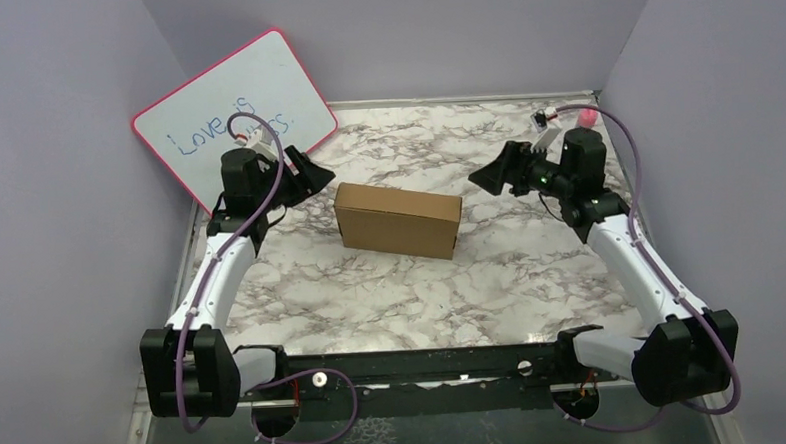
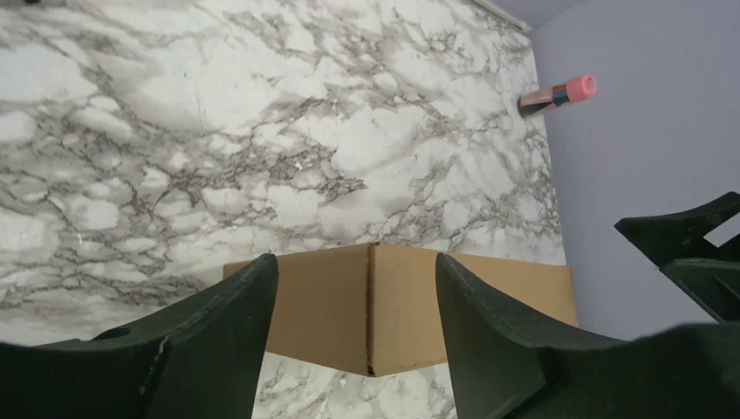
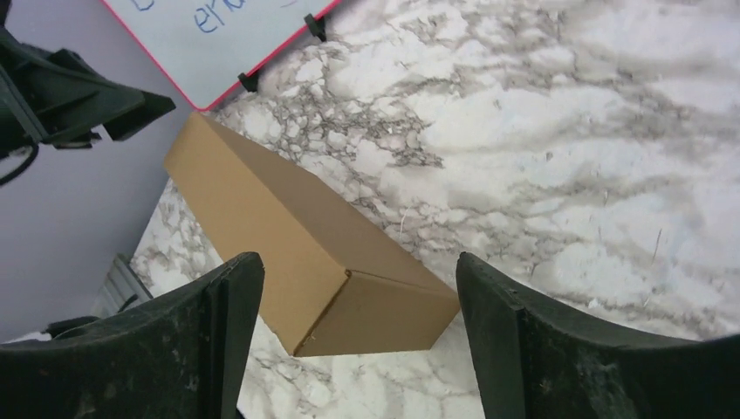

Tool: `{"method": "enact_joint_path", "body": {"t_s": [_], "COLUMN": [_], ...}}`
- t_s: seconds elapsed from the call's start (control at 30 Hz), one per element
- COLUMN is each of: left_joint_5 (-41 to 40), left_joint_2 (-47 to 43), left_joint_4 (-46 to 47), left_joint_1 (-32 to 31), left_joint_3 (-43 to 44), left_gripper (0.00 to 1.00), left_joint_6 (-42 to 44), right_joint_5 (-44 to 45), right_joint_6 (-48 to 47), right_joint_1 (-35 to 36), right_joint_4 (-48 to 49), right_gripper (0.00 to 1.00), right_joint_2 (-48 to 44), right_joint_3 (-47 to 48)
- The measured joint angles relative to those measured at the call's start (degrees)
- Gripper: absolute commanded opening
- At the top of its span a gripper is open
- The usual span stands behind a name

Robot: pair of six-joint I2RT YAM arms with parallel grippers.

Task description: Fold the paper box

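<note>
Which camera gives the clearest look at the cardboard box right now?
The top external view: the whole paper box shows, closed and unobstructed. The right wrist shows its top and one end, closer; the left wrist two of its faces, partly behind its end effector.

My left arm [image 1: 216,275] and right arm [image 1: 636,256] are white with black joints, a purple cable [image 1: 635,166] loops along each one, my left claw [image 1: 307,174] and right claw [image 1: 492,173] are black with thick curved fingers [image 2: 218,340], and my big black bases [image 1: 190,371] have a dark bar [image 1: 425,366] with shiny screws [image 1: 319,379] between them.
</note>
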Motion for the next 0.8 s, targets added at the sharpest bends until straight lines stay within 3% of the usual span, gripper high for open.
{"method": "enact_joint_path", "body": {"t_s": [0.07, 0.33, 0.53, 0.8], "left_joint_5": [0.0, -2.8, -13.6, -28.8], "left_joint_2": [0.0, -0.9, -7.8, -15.9], "left_joint_4": [-1.1, -10.8, -16.7, -19.5], "left_joint_1": [0.1, 0.1, -0.6, -3.7], "left_joint_3": [2.2, 10.6, 10.6, 4.3], "left_gripper": [0.74, 0.97, 0.99, 0.99], "left_joint_6": [1.5, 12.6, 19.7, 24.4], "right_joint_5": [-1.8, -5.0, -5.0, -1.2], "right_joint_6": [-1.1, -11.4, -24.7, -39.7], "right_joint_1": [0.6, 10.5, 19.6, 27.5], "right_joint_4": [0.0, -2.6, -7.0, -16.8], "right_gripper": [0.99, 1.0, 1.0, 1.0], "right_joint_2": [0.8, 7.0, 12.7, 22.5], "right_joint_3": [1.9, 10.1, 17.7, 29.0]}}
